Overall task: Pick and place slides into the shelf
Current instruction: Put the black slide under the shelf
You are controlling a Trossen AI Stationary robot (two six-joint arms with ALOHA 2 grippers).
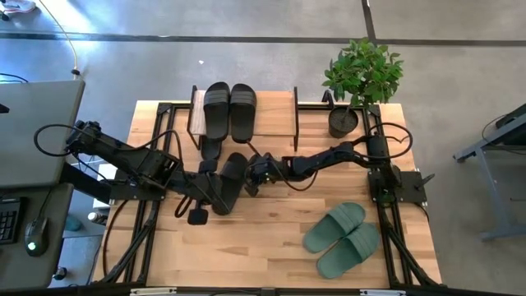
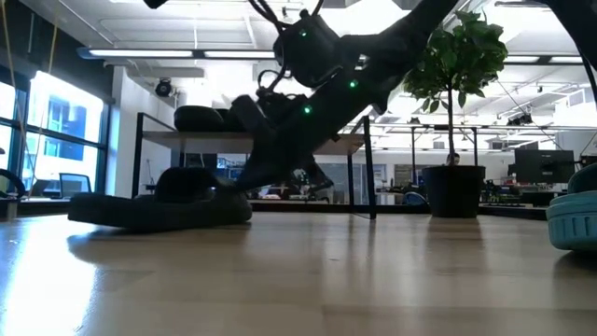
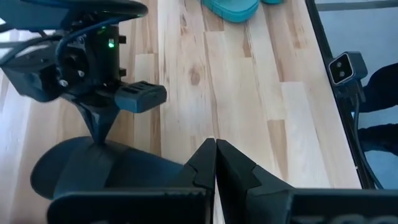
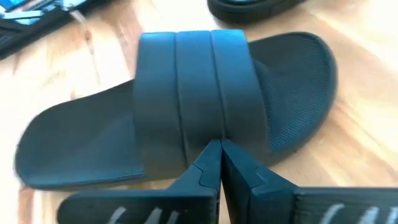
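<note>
Black rubber is lying directly ahead of the right gripper (image 4: pixel 219 163): a loose black slide (image 4: pixel 180 106) on the tabletop (image 1: pixel 271 238) near the middle, its long axis running crosswise to the shut jaws, strap nearest the tips. The left gripper (image 3: pixel 216 163), jaws also pressed together and holding nothing, is hovering well above the same slide's sole. The right arm is nearer. The shelf (image 1: pixel 279 111) is carrying one black pair (image 1: pixel 230 111); the green pair (image 1: pixel 341 238) is lying well apart.
</note>
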